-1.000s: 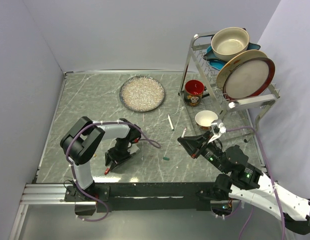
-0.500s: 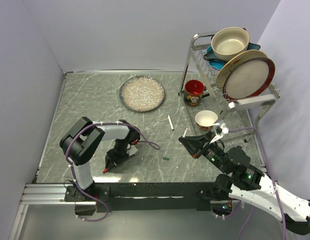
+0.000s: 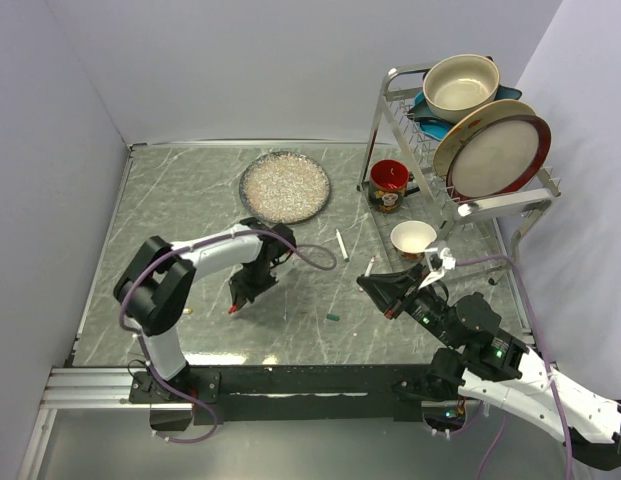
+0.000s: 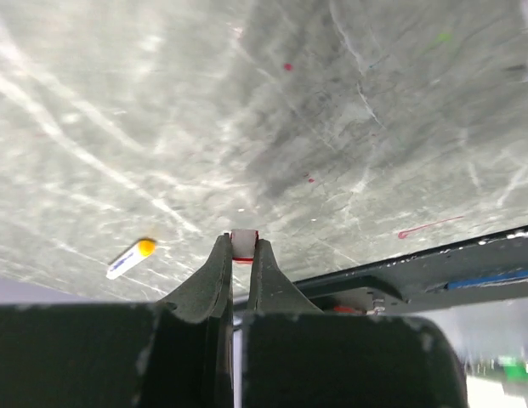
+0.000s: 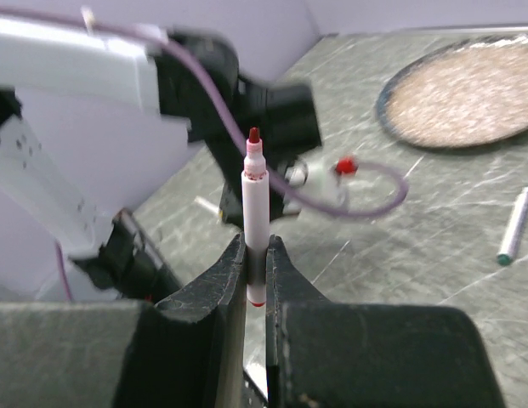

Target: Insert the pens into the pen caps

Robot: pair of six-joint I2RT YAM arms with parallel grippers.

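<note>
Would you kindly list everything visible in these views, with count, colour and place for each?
pens: three, white; red-tipped pen upright in the right gripper, green-tipped pen lying mid-table, yellow-tipped pen lying near the left gripper
pen caps: two seen; red cap between the left gripper's fingers, green cap loose on the table
speckled plate: one, grey-white, far centre
mug: one, red, beside the rack
small cup: one, white, in front of the rack
dish rack: one, metal, far right, holding a cream bowl and a large plate
table: one, green marbled
left gripper: shut on the red cap
right gripper: shut on the red-tipped pen
</note>
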